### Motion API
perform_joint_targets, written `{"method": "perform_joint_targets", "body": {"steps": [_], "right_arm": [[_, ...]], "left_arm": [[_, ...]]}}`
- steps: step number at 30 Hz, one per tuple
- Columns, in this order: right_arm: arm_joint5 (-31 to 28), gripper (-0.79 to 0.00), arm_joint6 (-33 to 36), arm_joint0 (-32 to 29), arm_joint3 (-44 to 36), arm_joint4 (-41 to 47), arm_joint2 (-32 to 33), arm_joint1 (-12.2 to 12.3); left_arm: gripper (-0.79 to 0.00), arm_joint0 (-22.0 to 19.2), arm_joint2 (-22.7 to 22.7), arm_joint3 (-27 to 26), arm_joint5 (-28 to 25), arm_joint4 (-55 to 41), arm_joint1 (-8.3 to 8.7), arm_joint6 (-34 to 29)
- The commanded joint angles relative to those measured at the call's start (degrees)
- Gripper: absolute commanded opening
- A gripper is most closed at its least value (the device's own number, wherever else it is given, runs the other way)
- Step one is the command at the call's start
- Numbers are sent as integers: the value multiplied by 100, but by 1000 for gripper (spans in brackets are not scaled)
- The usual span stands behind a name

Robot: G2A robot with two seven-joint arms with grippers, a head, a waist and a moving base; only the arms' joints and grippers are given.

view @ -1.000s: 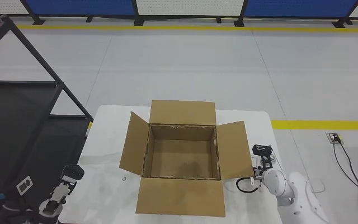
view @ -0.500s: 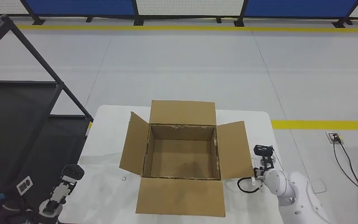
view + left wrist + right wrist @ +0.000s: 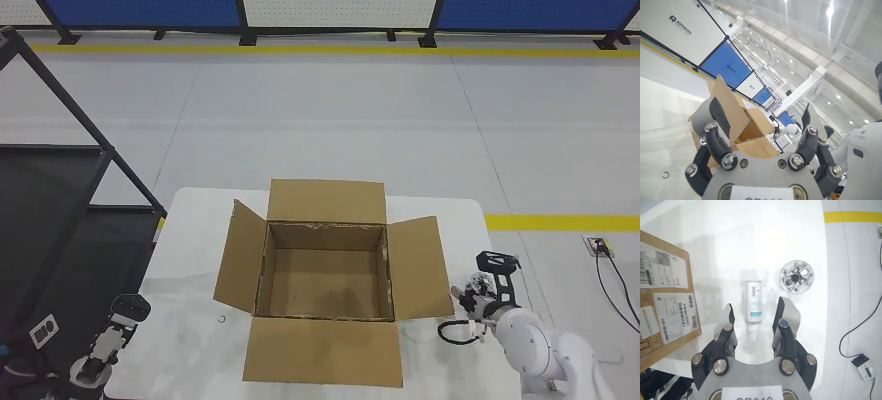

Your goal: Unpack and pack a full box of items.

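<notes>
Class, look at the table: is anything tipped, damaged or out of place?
The small bottle lies on its side on the table, below the open right gripper, beside a metal disc. Nothing else stands out.

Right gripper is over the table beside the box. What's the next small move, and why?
Probably lower the right gripper onto the small white plastic bottle: it lies flat on the white table, framed by the open jaws, apart from the grey round metal part, and the brown cardboard box stands open, empty.

Bare worktop [image 3: 753, 237] flanks the lying bottle [image 3: 754, 300]; metal hub [image 3: 798, 285] near one side, box flap [image 3: 664, 294] well apart on the other.
</notes>
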Motion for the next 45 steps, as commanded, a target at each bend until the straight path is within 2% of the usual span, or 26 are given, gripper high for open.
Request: {"method": "perform_joint_targets", "body": {"steps": [1, 3, 6, 10, 14, 22, 25, 28, 30, 33, 35, 37, 40, 45], "right_arm": [[-40, -259, -326, -199, -262, 200, 134, -3], [-112, -243, -659, -361, -459, 417, 233, -9], [-302, -277, -1129, -558, -620, 747, 350, -18], [-630, -394, -1557, -713, -745, 1117, 432, -22], [-991, -363, -1769, -791, -771, 1421, 470, -15], [-1609, -372, -1924, -830, -785, 1816, 483, 16], [-1675, -323, -2357, -943, -885, 1792, 539, 14], [-1778, -332, -2584, -1108, -1005, 1853, 557, 14], [-1789, -296, -2502, -1147, -1030, 1890, 577, 23], [-1741, -286, -2120, -1069, -983, 1999, 566, 45], [-1727, -323, -1780, -953, -902, 2079, 547, 65], [-1693, -397, -1549, -836, -793, 2127, 513, 81], [-1675, -453, -1191, -623, -615, 2248, 431, 103], [-1723, -471, -959, -354, -387, 2464, 339, 130]], "left_arm": [[0, 0, 0, 0, 0, 0, 0, 0], [0, 0, 0, 0, 0, 0, 0, 0], [0, 0, 0, 0, 0, 0, 0, 0], [0, 0, 0, 0, 0, 0, 0, 0], [0, 0, 0, 0, 0, 0, 0, 0], [0, 0, 0, 0, 0, 0, 0, 0], [0, 0, 0, 0, 0, 0, 0, 0], [0, 0, 0, 0, 0, 0, 0, 0], [0, 0, 0, 0, 0, 0, 0, 0], [0, 0, 0, 0, 0, 0, 0, 0], [0, 0, 0, 0, 0, 0, 0, 0], [0, 0, 0, 0, 0, 0, 0, 0], [0, 0, 0, 0, 0, 0, 0, 0], [0, 0, 0, 0, 0, 0, 0, 0]]}}
